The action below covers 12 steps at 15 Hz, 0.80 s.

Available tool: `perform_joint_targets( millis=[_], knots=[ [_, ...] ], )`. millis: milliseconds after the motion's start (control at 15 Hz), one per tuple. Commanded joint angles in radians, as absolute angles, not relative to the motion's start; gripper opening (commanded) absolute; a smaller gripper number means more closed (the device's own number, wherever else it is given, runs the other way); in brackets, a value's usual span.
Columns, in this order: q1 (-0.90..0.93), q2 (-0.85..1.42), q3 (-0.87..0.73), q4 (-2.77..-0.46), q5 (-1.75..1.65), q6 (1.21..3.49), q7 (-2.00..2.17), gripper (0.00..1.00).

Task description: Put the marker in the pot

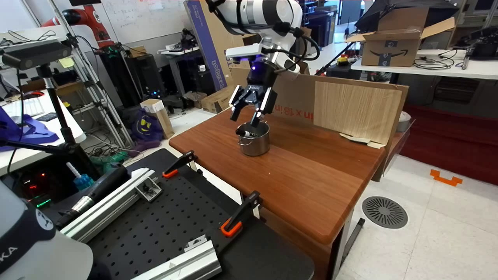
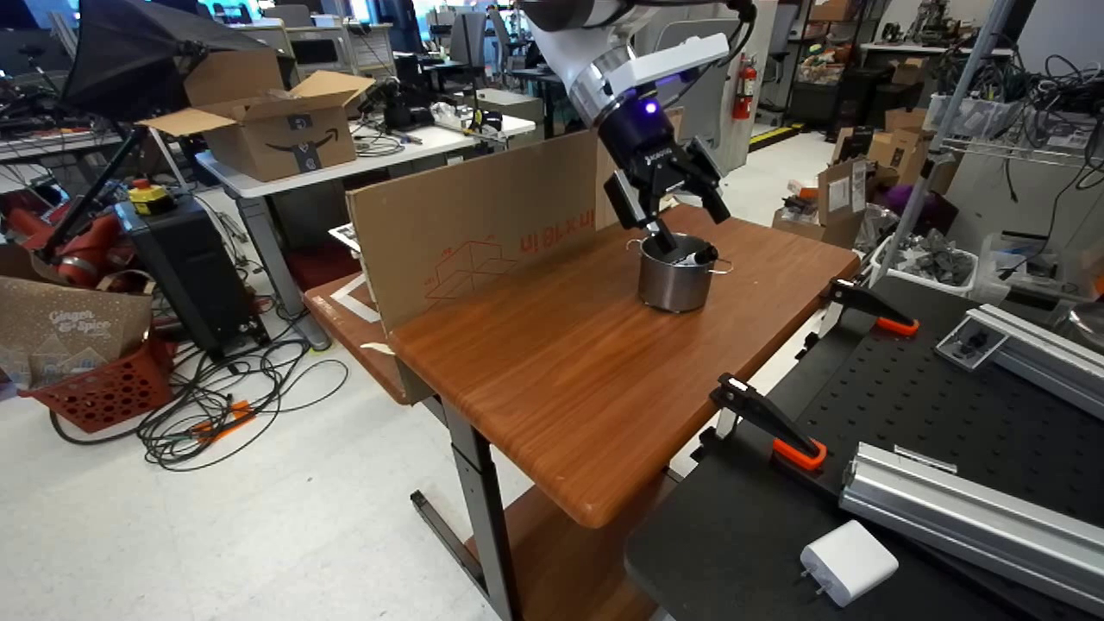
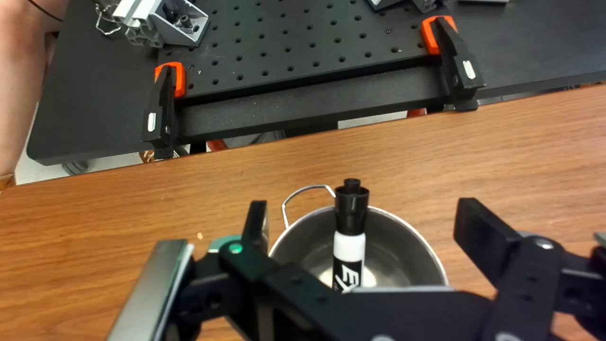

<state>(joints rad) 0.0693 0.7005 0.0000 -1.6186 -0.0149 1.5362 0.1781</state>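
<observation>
Cluttered room (image 2: 285, 535), brown table (image 1: 303, 175) beneath pot (image 1: 256, 145).

Bare table (image 2: 552, 362) surrounds the pot (image 1: 255, 147); inside, room flanks the marker (image 3: 350, 246), which pokes out at the top. Cardboard (image 2: 492, 216) walls one edge; clamps (image 3: 159, 111) sit near the opposite.

Pot (image 1: 255, 146) is a little round silver-grey metal one with thin wire handles, standing upright on the left part of the wooden table (image 1: 303, 182) in an exterior view. The marker (image 3: 349, 246) is black with a white band and white lettering. It's tilted in the pot, black cap (image 1: 241, 132) poking out past the rim on the left there. Other end's hidden in the wrist view.
</observation>
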Motion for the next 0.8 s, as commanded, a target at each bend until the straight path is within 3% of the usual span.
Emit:
perform_joint_targets(
  millis=[0,733],
  knots=[
    [0.075,0.611,0.008,-1.687,-0.014,1.550,0.161,1.00],
    [0.079,0.599,0.008,-1.687,-0.014,1.539,0.177,1.00]
  ],
)
